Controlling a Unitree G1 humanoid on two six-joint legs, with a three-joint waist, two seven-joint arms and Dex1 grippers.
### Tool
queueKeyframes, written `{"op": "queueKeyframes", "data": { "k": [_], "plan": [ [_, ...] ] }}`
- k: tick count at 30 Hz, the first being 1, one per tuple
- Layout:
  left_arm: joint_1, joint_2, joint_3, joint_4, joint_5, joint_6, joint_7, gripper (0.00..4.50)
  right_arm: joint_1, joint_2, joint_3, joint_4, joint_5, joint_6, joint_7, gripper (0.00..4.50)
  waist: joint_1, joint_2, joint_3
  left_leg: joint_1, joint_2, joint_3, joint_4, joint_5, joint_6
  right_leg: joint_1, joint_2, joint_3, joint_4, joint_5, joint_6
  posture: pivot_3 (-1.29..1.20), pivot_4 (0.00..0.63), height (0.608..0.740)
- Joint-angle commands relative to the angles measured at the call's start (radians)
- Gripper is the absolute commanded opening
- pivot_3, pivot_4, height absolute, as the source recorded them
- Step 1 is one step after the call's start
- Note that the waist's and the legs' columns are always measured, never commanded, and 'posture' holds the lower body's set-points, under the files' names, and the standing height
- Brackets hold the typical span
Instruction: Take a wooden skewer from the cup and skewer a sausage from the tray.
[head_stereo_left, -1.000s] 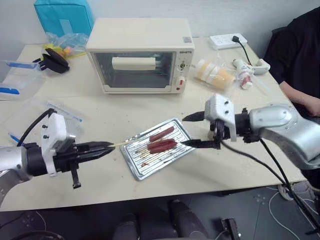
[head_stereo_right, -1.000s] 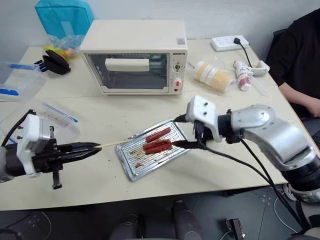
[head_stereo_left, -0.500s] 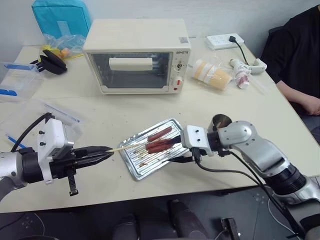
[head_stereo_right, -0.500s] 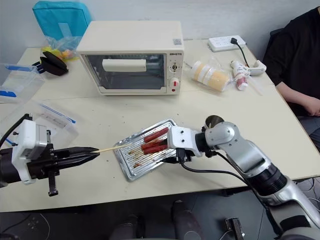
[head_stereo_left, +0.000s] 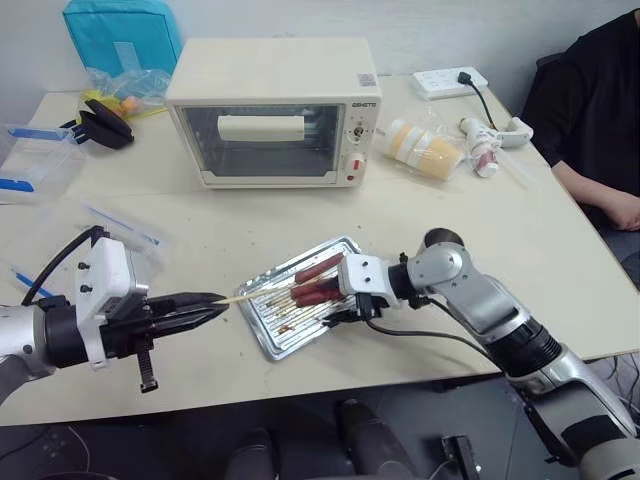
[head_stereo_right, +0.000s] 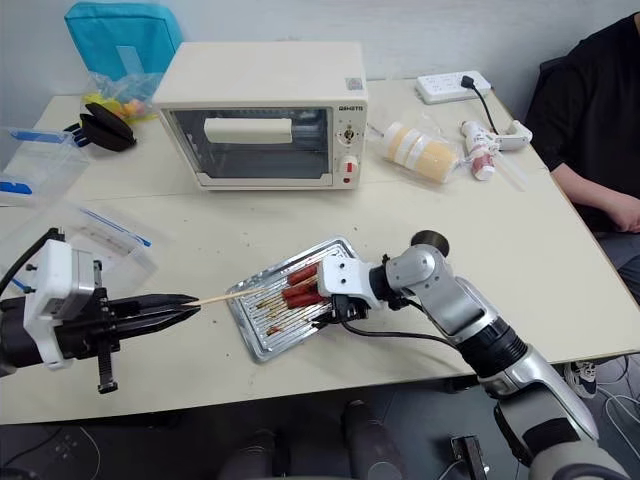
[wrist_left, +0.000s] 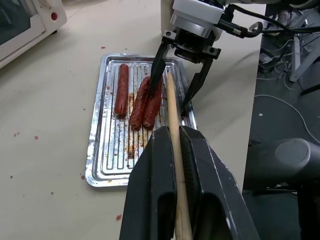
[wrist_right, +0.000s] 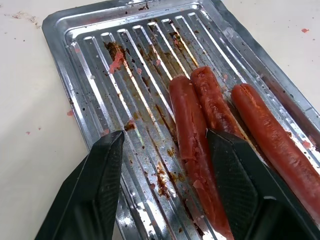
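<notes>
Now the right gripper (wrist_right: 165, 175) has dropped from above the counter (head_stereo_left: 230, 230) to the tray (head_stereo_left: 262, 328), fingers (wrist_right: 95, 185) spread, one either side of a sausage (wrist_right: 192, 145). Left gripper (wrist_left: 172, 150) unchanged, fingers pressed together on the thin pale wooden skewer (wrist_left: 172, 107), tip pointing at the tray. Tray is shiny ribbed metal, shallow, grease-stained (three red-brown sausages lying lengthwise). Cup (head_stereo_left: 437, 240) is a small metal tumbler behind the right arm.
</notes>
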Motion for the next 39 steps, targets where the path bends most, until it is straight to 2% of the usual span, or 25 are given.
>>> {"op": "queueKeyframes", "data": {
  "k": [1, 13, 16, 20, 31, 39],
  "plan": [
    [-0.004, 0.009, 0.039, -0.008, -0.004, -0.015, 0.008, 0.00, -0.022, 0.016, -0.008, 0.010, -0.018, -0.015, 0.019, 2.66, 0.000, 0.000, 0.000, 0.000, 0.000, 0.000, 0.000, 0.000, 0.000, 0.000, 0.000, 0.000, 0.000, 0.000, 0.000, 0.00, 0.150, 0.740],
    [-0.017, 0.004, 0.021, -0.003, 0.004, -0.034, 0.027, 0.00, -0.070, 0.043, 0.009, 0.093, -0.089, -0.053, 0.098, 2.66, 0.000, 0.000, 0.000, 0.000, 0.000, 0.000, 0.000, 0.000, 0.000, 0.000, 0.000, 0.000, 0.001, 0.000, 0.000, 0.00, 0.150, 0.740],
    [-0.014, 0.003, 0.018, -0.007, 0.004, -0.037, 0.030, 0.00, -0.067, 0.045, 0.001, 0.095, -0.088, -0.055, 0.110, 2.14, 0.000, 0.000, 0.000, 0.000, 0.000, 0.000, 0.001, 0.000, 0.000, 0.000, 0.000, 0.000, 0.001, 0.000, 0.000, 0.00, 0.150, 0.740],
    [-0.017, 0.003, 0.012, -0.002, 0.006, -0.043, 0.031, 0.00, -0.065, 0.051, -0.013, 0.080, -0.074, -0.039, 0.119, 0.87, -0.001, 0.000, 0.000, 0.000, 0.000, 0.000, 0.001, 0.000, 0.000, 0.000, 0.000, 0.000, 0.002, 0.000, 0.000, 0.00, 0.150, 0.740],
    [-0.058, 0.015, -0.043, 0.037, 0.029, -0.071, 0.014, 0.00, -0.054, 0.044, -0.051, 0.026, -0.041, -0.015, 0.123, 0.87, -0.001, 0.000, 0.000, 0.000, 0.000, -0.001, 0.002, 0.000, 0.000, 0.000, 0.000, -0.001, 0.004, 0.000, -0.001, 0.00, 0.150, 0.740],
    [-0.016, 0.056, -0.026, 0.068, 0.054, -0.081, -0.099, 0.00, -0.102, -0.102, -0.212, -0.077, 0.151, -0.010, 0.316, 0.87, 0.001, 0.000, 0.000, 0.000, -0.001, -0.001, 0.003, 0.000, 0.000, 0.000, 0.000, -0.001, 0.004, -0.001, -0.001, 0.00, 0.150, 0.740]
  ]
}}
